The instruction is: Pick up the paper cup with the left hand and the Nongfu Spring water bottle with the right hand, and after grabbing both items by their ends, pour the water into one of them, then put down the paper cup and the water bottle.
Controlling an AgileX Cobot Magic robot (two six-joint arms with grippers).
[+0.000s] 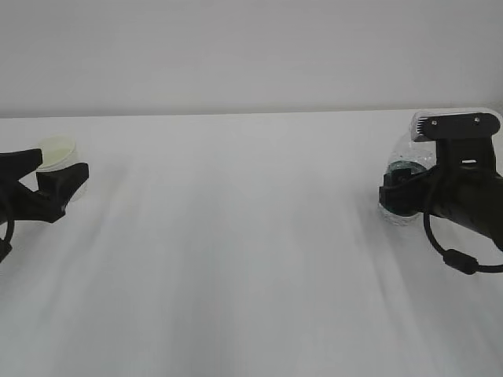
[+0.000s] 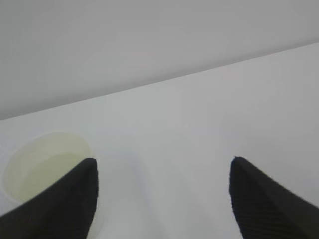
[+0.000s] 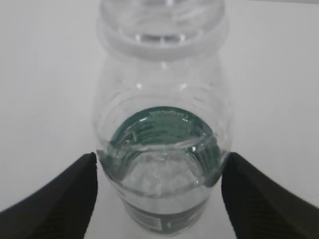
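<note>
Right wrist view, nearest first: the two black fingers [image 3: 60,199] of the right hand [image 3: 159,194] stand wide apart, one on each side of the Nongfu Spring water bottle [image 3: 162,149]. Fingers sit right at the bottle walls; real contact can't be judged, so not counted as a grip. Bottle upright, no cap, green label low on the body, the water [image 3: 159,181] filling the lower part.

Left wrist view: the left hand [image 2: 162,199] also has its fingers spread. The paper cup [image 2: 47,162] sits at the left finger, partly behind it, not centred in the gap. Pale yellowish inside, looks empty.

Exterior view, farther back: cup [image 1: 58,152] at far left of the white table [image 1: 251,259], bottle [image 1: 407,177] at far right, well apart. Both stand on the table, nothing lifted.

Step in hand, by my read: drawing back from both items.
- Left: draw back up and away from the cup, leaving it standing; paper wall crushes easily.
- Right: already centred; keep the fingers open and draw back from the bottle, since the open bottle could slosh or deform.
</note>
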